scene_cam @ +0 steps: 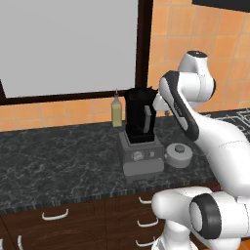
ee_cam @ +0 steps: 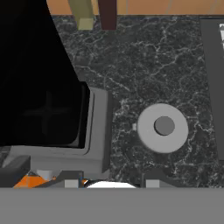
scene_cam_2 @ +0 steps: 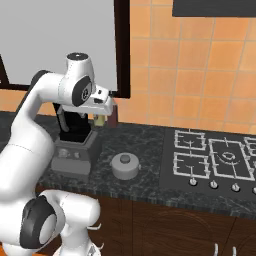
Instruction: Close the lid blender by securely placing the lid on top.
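Gripper (ee_cam: 109, 181): high over the counter, fingertips apart, holding nothing.
Lid (ee_cam: 162, 127): flat on the dark counter (ee_cam: 144, 57) below the gripper, just beside the blender (scene_cam: 140, 136).
Blender: jar open, uncovered.
Around: yellowish bottle (scene_cam: 116, 110) behind the blender; hob (scene_cam_2: 215, 160) well apart.

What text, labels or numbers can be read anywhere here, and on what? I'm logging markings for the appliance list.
None can be read.
The blender base has a dial and buttons, with no legible marks.
The lid, the bottle and the stove knobs carry no visible writing.
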Motion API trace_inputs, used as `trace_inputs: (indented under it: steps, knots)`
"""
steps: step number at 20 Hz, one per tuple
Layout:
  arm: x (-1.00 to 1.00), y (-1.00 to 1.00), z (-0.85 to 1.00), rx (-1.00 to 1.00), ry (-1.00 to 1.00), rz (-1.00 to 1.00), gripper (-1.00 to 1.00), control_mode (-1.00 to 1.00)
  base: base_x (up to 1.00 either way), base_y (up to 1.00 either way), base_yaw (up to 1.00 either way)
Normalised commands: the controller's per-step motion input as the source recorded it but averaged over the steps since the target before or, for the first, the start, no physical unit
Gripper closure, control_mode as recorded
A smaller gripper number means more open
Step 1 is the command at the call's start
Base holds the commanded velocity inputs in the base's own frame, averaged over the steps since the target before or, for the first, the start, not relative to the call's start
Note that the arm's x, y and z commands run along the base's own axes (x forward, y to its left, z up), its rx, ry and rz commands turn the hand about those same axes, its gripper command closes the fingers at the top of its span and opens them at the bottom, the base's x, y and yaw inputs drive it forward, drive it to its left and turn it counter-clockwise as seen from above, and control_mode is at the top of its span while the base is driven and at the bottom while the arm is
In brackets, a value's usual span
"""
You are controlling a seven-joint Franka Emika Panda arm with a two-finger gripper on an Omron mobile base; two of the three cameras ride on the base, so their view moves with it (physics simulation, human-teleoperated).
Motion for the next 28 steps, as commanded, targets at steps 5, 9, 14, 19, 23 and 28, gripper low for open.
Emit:
trace_inputs:
  steps: [5, 9, 14, 19, 23, 28]
  knots:
    - [-0.39, -0.25, -0.29, 0.03, -0.02, -0.05, -1.00, -1.00, 0.00, 0.00, 0.00]
    - [-0.59, -0.77, -0.76, 0.06, 0.00, -0.15, -1.00, -1.00, 0.00, 0.00, 0.00]
    - [0.04, -0.81, -0.52, 0.02, 0.18, -0.11, -1.00, -1.00, 0.00, 0.00, 0.00]
    - [0.47, -0.17, -0.53, 0.00, 0.29, -0.01, -1.00, -1.00, 0.00, 0.00, 0.00]
    - [0.35, 0.00, -0.39, 0.00, 0.09, 0.00, -1.00, -1.00, 0.00, 0.00, 0.00]
    - [0.01, 0.00, -0.36, 0.00, -0.04, 0.00, -1.00, -1.00, 0.00, 0.00, 0.00]
